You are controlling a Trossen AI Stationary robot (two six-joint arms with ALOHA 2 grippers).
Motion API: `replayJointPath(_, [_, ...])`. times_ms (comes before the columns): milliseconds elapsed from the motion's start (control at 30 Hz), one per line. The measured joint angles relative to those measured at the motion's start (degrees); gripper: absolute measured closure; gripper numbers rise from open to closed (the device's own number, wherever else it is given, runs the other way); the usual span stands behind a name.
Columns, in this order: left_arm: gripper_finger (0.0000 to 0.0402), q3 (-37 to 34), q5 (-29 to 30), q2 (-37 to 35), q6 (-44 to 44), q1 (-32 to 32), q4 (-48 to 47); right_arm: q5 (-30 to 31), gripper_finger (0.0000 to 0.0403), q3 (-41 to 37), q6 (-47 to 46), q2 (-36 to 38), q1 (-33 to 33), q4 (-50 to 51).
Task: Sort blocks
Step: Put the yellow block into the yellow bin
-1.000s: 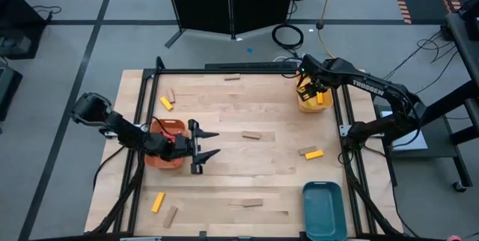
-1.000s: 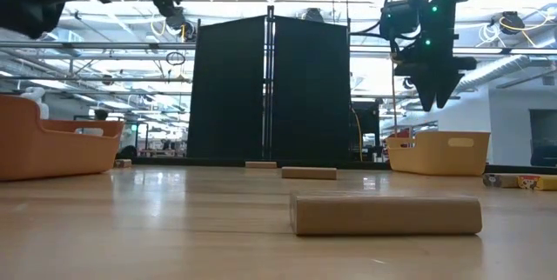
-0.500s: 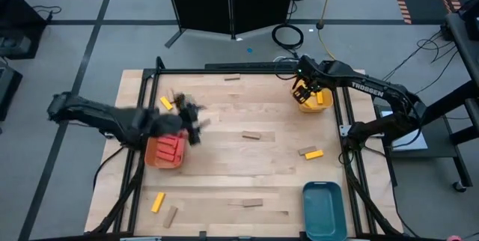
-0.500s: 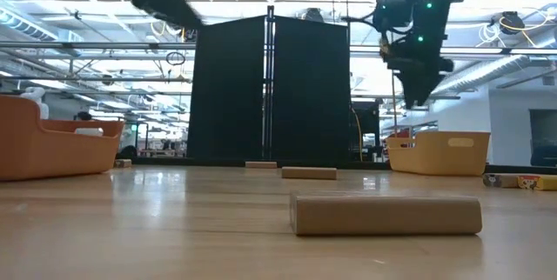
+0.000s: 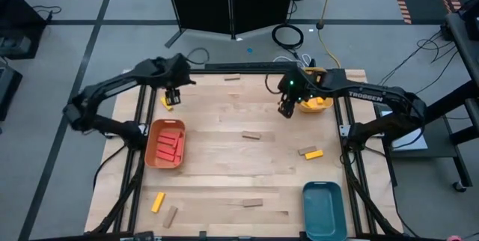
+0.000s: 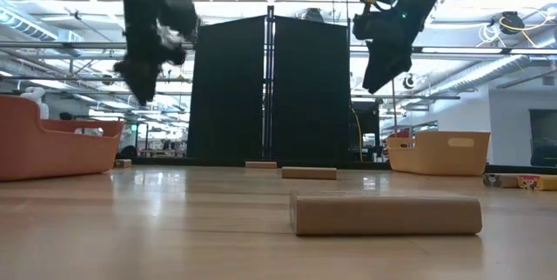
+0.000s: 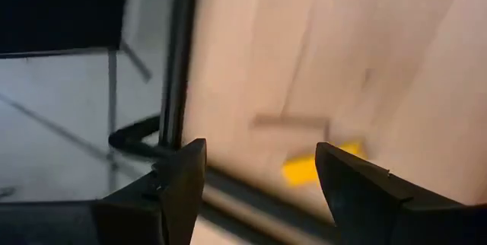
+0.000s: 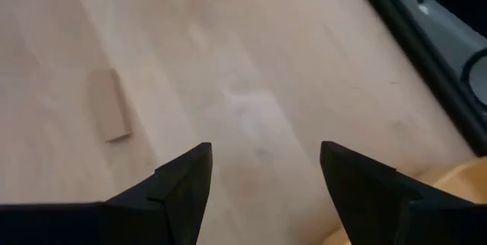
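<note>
Blocks lie scattered flat on the wooden table [image 5: 224, 170]: a yellow one [image 5: 166, 103] at the far left, tan ones [image 5: 251, 135] [image 5: 232, 78], a tan and yellow pair [image 5: 310, 152], and more near the front [image 5: 158, 201] [image 5: 247, 203]. Red blocks lie in the orange tray [image 5: 166, 142]. My left gripper [image 5: 174, 91] hangs open over the far left corner; its wrist view shows the yellow block [image 7: 319, 165] and a blurred tan one [image 7: 289, 122] below. My right gripper [image 5: 284, 106] hangs open beside the yellow tray [image 5: 316, 102], with a tan block [image 8: 109, 104] ahead of it.
A teal tray [image 5: 323, 209] stands at the near right. A black frame rail [image 5: 224, 67] runs round the table's edges. In the low view a tan block [image 6: 385, 213] lies close in front, with the orange tray [image 6: 52, 145] at the left and the yellow tray [image 6: 439, 151] at the right.
My left gripper has swung from beside the orange tray toward the table's far edge and tipped from level to pointing down over the far left corner. My right gripper has moved from above the yellow tray toward the table's left, out over bare wood.
</note>
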State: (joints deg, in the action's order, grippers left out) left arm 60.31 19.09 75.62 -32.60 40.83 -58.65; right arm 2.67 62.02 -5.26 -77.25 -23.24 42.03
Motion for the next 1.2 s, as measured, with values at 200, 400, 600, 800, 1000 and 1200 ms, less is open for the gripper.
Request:
replayJointPath(200, [0.0171,-0.1,5.1,11.2,-11.6,0.9,-7.4,0.2,0.0165,-3.5,-0.6,0.0,4.6,-1.9])
replayJointPath(400, [0.0192,-0.1,6.2,18.5,-14.7,0.9,-12.0,0.5,0.0165,-9.6,3.7,0.0,5.3,-9.8])
replayJointPath(600, [0.0196,-2.2,4.6,22.1,-15.9,1.9,-9.4,0.6,0.0165,-11.2,5.5,0.0,4.5,-12.8])
replayJointPath(800, [0.0196,-6.9,4.8,23.1,-19.8,2.0,-3.9,0.6,0.0165,-11.2,8.7,0.0,4.5,-14.5])
replayJointPath(1000, [0.0196,-7.9,5.6,23.1,-22.7,2.0,1.4,0.3,0.0165,-11.2,8.0,0.0,4.5,-14.3])
replayJointPath(1200, [0.0196,-9.3,5.9,23.0,-26.2,2.1,1.2,0.2,0.0165,-11.2,3.7,0.0,4.6,-11.6])
